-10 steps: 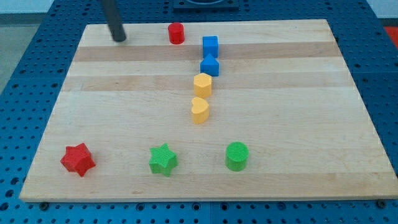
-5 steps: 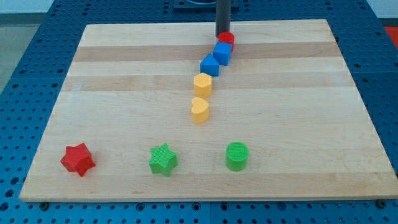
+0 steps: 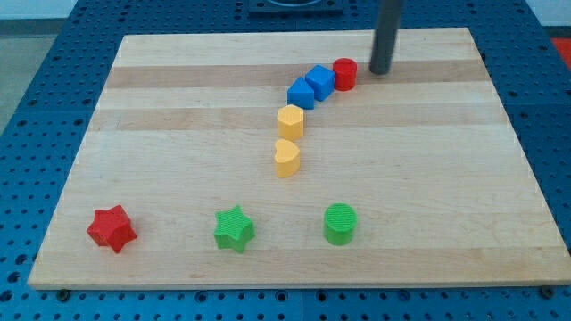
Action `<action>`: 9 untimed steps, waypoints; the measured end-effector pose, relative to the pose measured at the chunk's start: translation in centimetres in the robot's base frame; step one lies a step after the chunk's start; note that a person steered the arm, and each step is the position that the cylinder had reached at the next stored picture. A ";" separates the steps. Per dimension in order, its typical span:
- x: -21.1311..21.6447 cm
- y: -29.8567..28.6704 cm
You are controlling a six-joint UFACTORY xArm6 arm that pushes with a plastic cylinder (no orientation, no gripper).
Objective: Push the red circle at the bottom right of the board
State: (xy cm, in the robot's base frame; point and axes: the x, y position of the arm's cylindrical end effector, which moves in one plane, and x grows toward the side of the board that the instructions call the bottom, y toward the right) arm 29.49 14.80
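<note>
Near the wooden counter (image 3: pixel 178 116)'s top edge, my tip (image 3: pixel 379 71) stands just right of the red plastic circle (image 3: pixel 345 73), which touches a blue cube (image 3: pixel 320 82); no gripper shows.

the rod (image 3: pixel 387 31) is cut off by the view's top edge; only its lower length shows.

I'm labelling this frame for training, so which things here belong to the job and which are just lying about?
In the job:
red circle, near the view's top
my tip, just to its right, apart from it
board

Lying about:
blue blocks, the first touching the red circle
yellow blocks
green circle
green star
red star
</note>
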 end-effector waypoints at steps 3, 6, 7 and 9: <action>-6.2 -2.1; -4.9 -5.5; -0.1 -6.9; 10.1 -1.9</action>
State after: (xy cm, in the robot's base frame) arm 39.60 12.93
